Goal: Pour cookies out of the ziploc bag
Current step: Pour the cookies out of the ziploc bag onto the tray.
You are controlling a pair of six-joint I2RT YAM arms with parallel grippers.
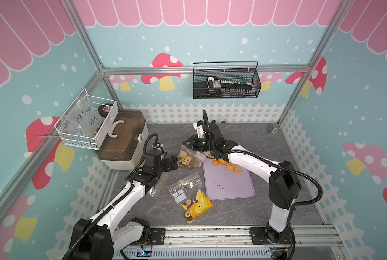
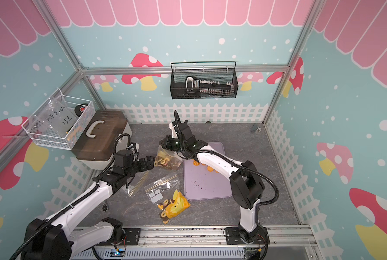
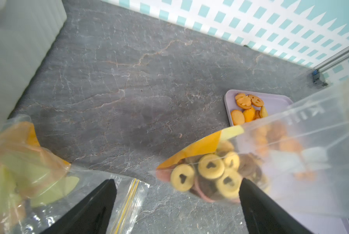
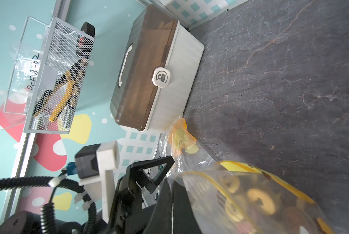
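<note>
Your right gripper (image 1: 187,144) is pinched shut on the top of the clear, crinkly ziploc bag (image 1: 193,155), which is held up beside the tray. Ring-shaped yellow and brown cookies (image 1: 185,161) sag in its bottom. Orange flower-edged cookies (image 1: 229,167) lie on the smooth lavender tray (image 1: 228,186). Your left gripper (image 1: 174,162) gapes wide just beside the bag. The tabletop (image 1: 255,144) is grey and veined like stone, and the walls (image 1: 210,45) carry a mushroom print.
</note>
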